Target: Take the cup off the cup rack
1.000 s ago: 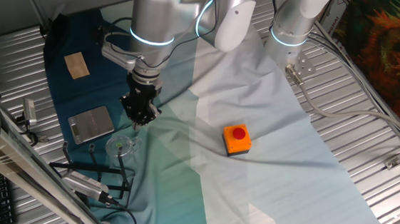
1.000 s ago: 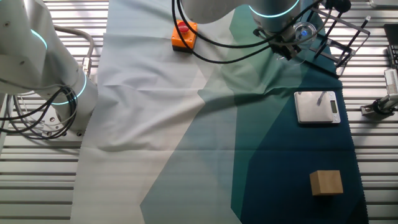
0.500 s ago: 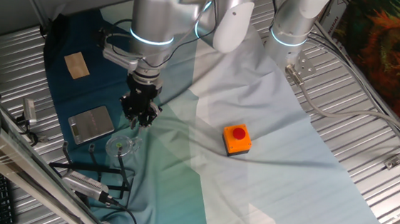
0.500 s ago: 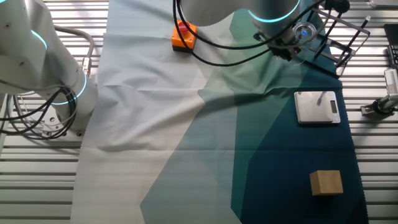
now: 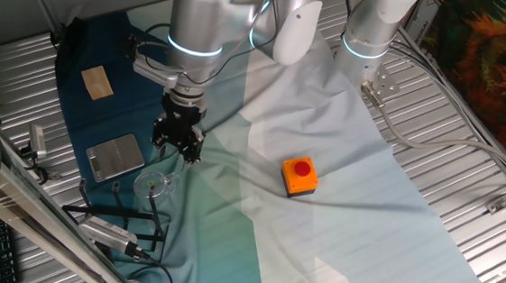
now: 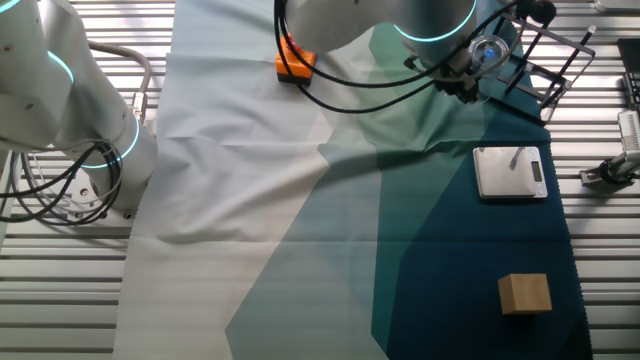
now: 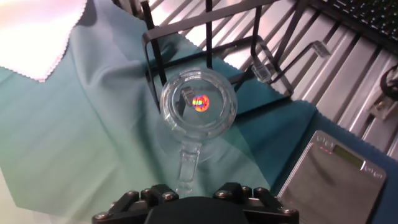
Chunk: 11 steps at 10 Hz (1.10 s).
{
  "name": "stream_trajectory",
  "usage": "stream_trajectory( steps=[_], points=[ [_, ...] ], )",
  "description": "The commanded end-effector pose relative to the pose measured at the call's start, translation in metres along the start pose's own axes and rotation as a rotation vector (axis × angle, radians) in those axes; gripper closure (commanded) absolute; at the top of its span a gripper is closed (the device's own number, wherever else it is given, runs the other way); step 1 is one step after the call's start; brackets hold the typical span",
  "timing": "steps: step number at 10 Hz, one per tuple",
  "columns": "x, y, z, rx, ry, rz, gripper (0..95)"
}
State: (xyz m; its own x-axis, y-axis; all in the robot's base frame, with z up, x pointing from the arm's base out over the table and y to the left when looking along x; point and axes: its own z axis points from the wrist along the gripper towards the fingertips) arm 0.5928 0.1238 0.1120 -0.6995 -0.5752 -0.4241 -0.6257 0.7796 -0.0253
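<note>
Glass cup hangs mouth-down over a prong at the near edge of the cup rack, your hand view looking straight down its upright axis, with its handle pointing toward 6 o'clock at your gripper. Your gripper hangs above the cup, grasping nothing, and its jaws are spread about half open. Ribbed metal tabletop lies under the cloth, with a grey scale at the cup's 10 o'clock and an orange button box at its 3 o'clock.
</note>
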Motion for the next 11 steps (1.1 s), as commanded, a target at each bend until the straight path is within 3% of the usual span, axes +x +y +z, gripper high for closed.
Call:
stream_trajectory(
  steps=[1,6,7,11],
  points=[
    [0.001,0.000,0.004,-0.002,-0.004,-0.001,38.0],
    [-0.008,0.001,0.009,0.001,-0.014,0.002,38.0],
    [-0.009,0.001,0.010,0.002,-0.017,0.004,57.0],
    [-0.010,0.001,0.016,0.004,-0.028,0.004,57.0]
  ],
)
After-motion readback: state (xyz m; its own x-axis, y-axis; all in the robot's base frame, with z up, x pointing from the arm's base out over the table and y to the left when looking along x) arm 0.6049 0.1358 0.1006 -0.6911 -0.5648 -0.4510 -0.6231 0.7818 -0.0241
